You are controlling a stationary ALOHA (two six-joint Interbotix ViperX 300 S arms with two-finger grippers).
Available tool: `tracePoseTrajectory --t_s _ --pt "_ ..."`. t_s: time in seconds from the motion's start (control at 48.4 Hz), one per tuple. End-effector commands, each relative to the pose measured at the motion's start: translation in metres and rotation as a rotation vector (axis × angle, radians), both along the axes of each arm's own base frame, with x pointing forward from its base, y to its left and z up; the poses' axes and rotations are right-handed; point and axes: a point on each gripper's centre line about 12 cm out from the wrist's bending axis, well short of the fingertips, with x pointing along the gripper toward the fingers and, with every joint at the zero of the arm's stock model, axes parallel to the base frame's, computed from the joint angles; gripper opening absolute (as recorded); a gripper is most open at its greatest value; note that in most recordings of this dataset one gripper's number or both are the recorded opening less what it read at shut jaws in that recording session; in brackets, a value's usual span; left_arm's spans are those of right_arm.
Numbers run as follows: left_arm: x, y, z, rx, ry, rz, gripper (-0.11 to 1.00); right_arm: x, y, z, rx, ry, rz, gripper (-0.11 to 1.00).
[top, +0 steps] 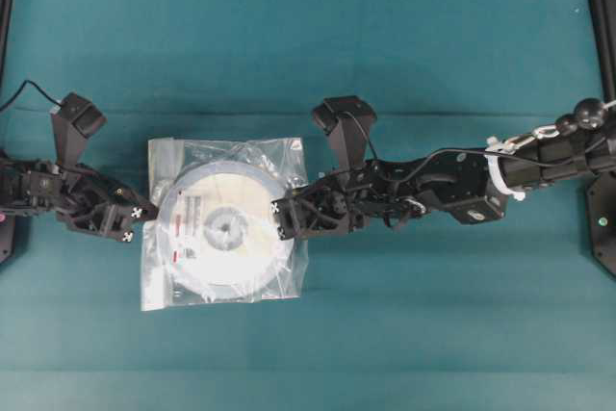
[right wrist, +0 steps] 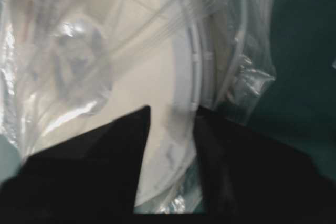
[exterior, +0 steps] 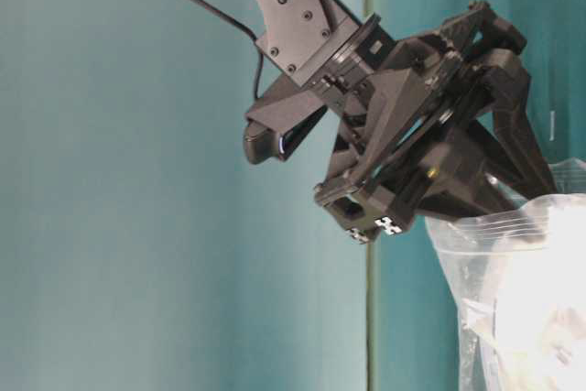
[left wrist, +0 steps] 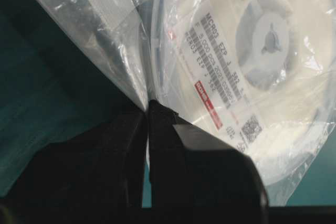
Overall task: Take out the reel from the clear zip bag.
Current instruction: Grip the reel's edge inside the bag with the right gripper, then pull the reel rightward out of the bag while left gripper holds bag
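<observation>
Seen from above, the left gripper [top: 142,215] pinches the left edge of the clear zip bag [top: 279,156], which lies flat on the teal table [top: 385,36] with the reel [top: 226,228] inside. The left wrist view shows the reel's white label [left wrist: 218,80] with red marks. The right gripper [right wrist: 170,121] stands part open across the reel's rim through the bag mouth; whether it grips is unclear.

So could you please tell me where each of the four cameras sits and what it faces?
Overhead: above, looking down at clear zip bag, left pincer, right pincer.
Table-level: low, sideways; one black pincer over the bag.
Left wrist: on the left arm; shut fingers pinching bag.
Right wrist: fingers astride reel.
All share the bag.
</observation>
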Motion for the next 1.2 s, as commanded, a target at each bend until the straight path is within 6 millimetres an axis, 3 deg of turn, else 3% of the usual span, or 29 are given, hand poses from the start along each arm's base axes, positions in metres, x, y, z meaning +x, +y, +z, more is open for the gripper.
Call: tracePoseTrajectory --t_s 0.0,0.062,0.31,0.744,1.178 --pt "0.004 0.000 0.002 0.001 -0.012 0.000 -0.04 0.004 -0.001 0.007 0.019 -0.018 -0.021 0.38" --pt "0.004 0.001 0.002 0.002 -0.012 -0.001 -0.04 0.003 -0.003 0.007 0.029 -0.016 -0.037 0.29" --pt "0.006 0.001 0.003 0.000 -0.015 0.001 -0.04 -0.006 -0.007 0.003 0.046 -0.001 -0.065 0.09" --pt "0.006 0.000 0.002 0.003 -0.014 -0.004 -0.04 -0.017 -0.006 0.003 0.043 0.013 -0.062 0.08" --pt "0.006 0.000 0.002 0.003 -0.014 -0.002 -0.04 -0.062 -0.008 0.009 0.044 0.043 -0.072 0.08"
